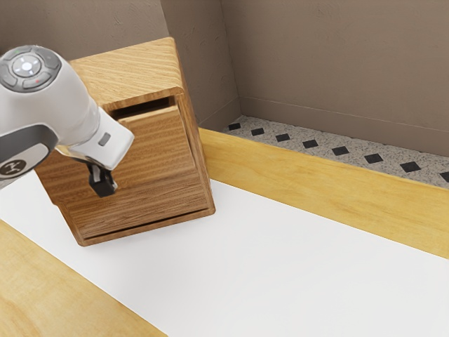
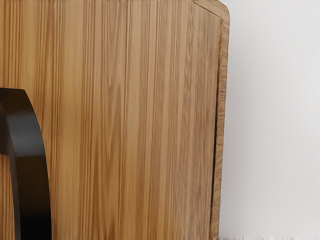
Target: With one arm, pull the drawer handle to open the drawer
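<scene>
On the white worktop (image 1: 280, 267), toward its far edge at the exterior view's left end: 1 wooden cabinet (image 1: 133, 67), upright, set askew to the worktop's edges, back corner close to the wall (image 1: 337, 56). In its face, 1 drawer (image 1: 158, 165), front panel of darker grain, framed by the cabinet's side and bottom boards. Along the panel's top edge, a dark gap under the cabinet's top board. Out by a small amount at most, far from fully open.

From the exterior view's left, the white arm (image 1: 56, 105), reaching across the cabinet's front. At its end the black claw (image 1: 104, 181), pointed down and in toward the drawer, right at the left half of the panel, above the worktop and clear of it. No telling whether clenched, released or grasping anything: too little of it on show.

In the wrist view, the drawer (image 2: 125, 125) close up, grain running straight along the panel, with the cabinet's thin side edge (image 2: 220, 125) right beside it and bare white worktop (image 2: 275, 125) beyond. In front of the panel, a black curved piece, the claw's own finger.

Along the worktop's far edge, a light wooden rail (image 1: 316, 182); along the near edge, a 2nd one of the same wood. Behind the far rail, a speckled floor (image 1: 337, 147) with black diamond tiles, then the grey-brown wall.
</scene>
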`<move>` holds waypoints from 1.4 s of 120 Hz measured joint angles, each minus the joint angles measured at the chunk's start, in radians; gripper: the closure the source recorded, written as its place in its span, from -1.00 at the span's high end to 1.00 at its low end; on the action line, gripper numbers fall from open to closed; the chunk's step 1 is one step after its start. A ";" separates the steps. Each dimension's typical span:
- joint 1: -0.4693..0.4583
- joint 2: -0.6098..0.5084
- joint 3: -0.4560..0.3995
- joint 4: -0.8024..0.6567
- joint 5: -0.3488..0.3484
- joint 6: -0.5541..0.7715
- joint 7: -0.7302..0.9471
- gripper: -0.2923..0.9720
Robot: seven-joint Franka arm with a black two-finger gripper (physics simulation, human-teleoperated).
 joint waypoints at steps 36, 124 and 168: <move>0.091 -0.025 -0.106 -0.061 -0.003 0.002 -0.032 0.49; 0.143 -0.048 -0.235 -0.130 -0.050 -0.009 -0.116 0.52; 0.228 -0.096 -0.341 -0.179 -0.074 -0.012 -0.146 0.34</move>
